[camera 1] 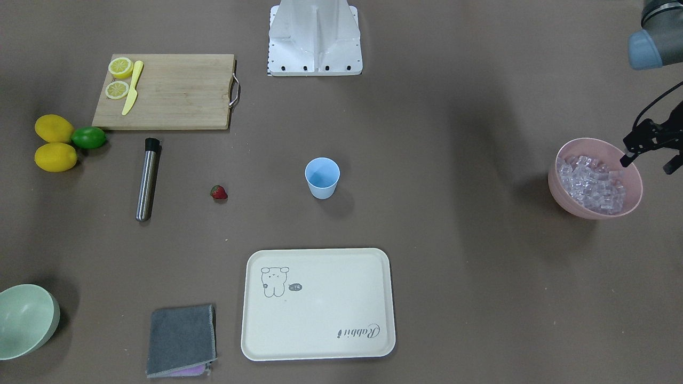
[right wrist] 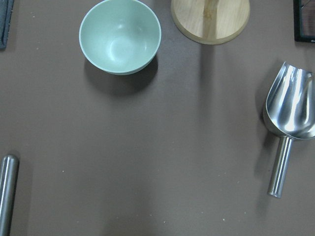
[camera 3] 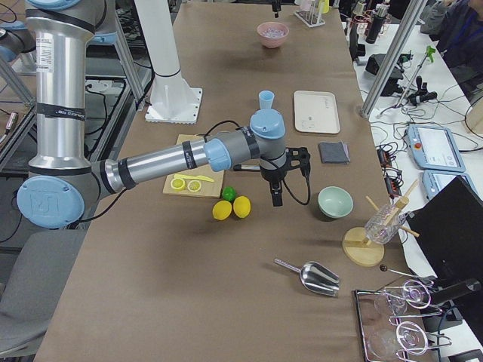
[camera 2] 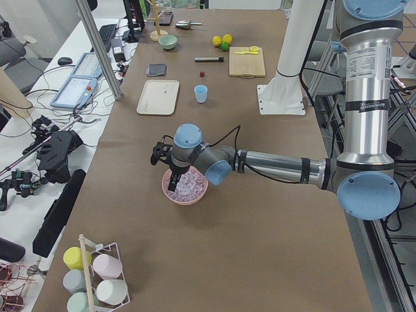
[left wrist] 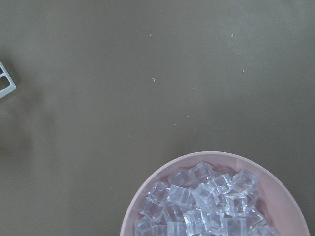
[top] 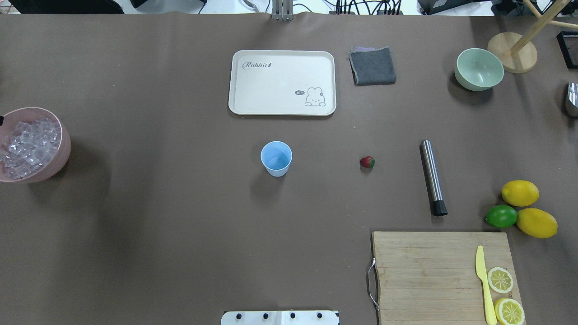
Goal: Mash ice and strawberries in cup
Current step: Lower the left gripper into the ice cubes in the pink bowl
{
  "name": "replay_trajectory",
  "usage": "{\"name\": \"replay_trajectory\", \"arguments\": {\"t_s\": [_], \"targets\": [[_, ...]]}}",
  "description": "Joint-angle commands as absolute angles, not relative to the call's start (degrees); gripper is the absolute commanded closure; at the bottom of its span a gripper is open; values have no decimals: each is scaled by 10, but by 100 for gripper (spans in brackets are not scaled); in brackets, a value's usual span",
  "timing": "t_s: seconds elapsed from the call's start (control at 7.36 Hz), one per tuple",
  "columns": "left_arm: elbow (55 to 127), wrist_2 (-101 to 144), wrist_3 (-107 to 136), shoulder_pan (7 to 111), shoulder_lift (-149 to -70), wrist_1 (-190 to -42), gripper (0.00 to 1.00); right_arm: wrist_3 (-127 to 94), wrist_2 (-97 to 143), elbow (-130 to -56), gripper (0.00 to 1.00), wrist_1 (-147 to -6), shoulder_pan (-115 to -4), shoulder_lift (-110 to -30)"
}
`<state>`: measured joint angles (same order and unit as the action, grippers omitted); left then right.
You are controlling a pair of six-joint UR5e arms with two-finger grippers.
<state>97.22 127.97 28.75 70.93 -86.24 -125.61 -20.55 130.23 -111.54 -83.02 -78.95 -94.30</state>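
Many ice cubes (camera 1: 591, 184) fill the pink bowl (camera 1: 559, 196) at far right; the left gripper (camera 1: 648, 162), fingers apart, should straddle one top cube.

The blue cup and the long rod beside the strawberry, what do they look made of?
The cup looks like plastic: uniform pale blue, matte. The rod looks like brushed steel, from its grey sheen and lengthwise highlight; its black end cap may be rubber or plastic.
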Motion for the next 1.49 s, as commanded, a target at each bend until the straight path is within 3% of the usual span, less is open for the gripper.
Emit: {"name": "replay_trajectory", "arguments": {"t_s": [0.0,1.36], "targets": [[948,1257,314,663,-860,-1296,2,-223,1303,-1121,0,-801,-766,-949],[899,1252,301,625,-867,-1343,2,-222,1303,-1120,0,-800,-756,-948]]}}
